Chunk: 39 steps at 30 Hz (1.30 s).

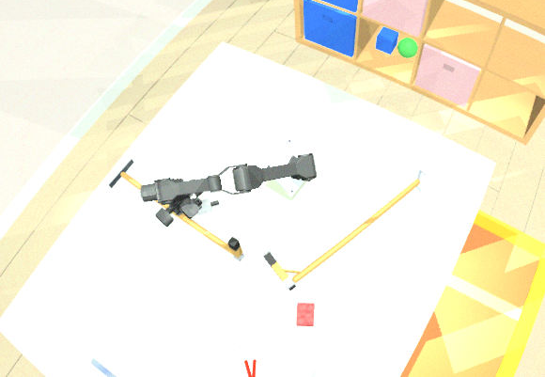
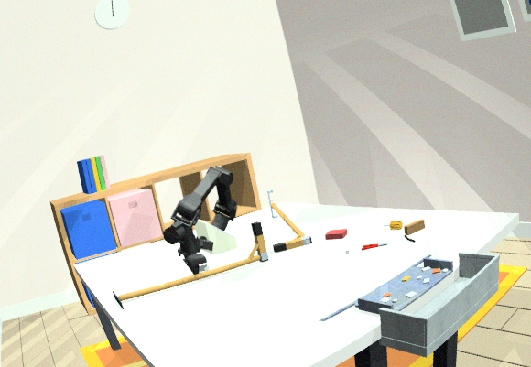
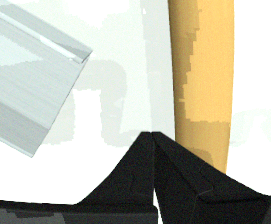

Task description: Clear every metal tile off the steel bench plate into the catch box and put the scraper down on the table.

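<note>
The long scraper, a wooden pole (image 1: 207, 234) (image 2: 183, 281) (image 3: 200, 63) with a dark cross blade (image 1: 121, 173) (image 2: 118, 299), lies flat on the white table. My gripper (image 1: 178, 209) (image 2: 198, 266) (image 3: 152, 136) is low over the middle of the pole. Its fingers are shut tip to tip with nothing between them, and the pole passes just to the right of the tips in the wrist view. The steel bench plate (image 2: 372, 300) sits at the table's near right corner with several small orange and white tiles (image 2: 406, 279) on it. The grey catch box (image 2: 439, 318) stands at its end.
A second long wooden tool (image 1: 357, 230) (image 2: 288, 221) lies to the right. A small metal piece (image 3: 26, 90) (image 2: 215, 239) sits beside the gripper. A red block (image 1: 305, 314) (image 2: 336, 233), red-handled pliers, a yellow screwdriver (image 2: 395, 225) and a wooden block (image 2: 414, 226) lie farther out.
</note>
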Each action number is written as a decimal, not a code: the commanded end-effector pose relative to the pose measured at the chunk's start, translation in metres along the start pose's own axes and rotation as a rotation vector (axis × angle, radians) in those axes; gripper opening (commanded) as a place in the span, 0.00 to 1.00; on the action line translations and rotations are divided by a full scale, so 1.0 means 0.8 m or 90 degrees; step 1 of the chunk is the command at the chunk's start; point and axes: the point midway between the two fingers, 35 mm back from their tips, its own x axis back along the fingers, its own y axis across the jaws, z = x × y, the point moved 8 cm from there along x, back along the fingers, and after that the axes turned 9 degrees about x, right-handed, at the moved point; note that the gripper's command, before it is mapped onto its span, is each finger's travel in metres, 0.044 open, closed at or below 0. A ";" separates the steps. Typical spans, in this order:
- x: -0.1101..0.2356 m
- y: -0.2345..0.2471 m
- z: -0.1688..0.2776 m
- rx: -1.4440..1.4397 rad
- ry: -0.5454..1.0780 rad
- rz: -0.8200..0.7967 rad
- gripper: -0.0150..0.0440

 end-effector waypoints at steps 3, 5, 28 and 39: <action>0.002 -0.014 0.000 0.004 0.003 0.010 0.25; 0.002 -0.016 0.000 0.004 0.003 0.010 0.25; 0.000 -0.045 -0.001 0.005 0.001 0.010 0.25; -0.001 -0.058 -0.003 0.006 0.001 0.011 0.25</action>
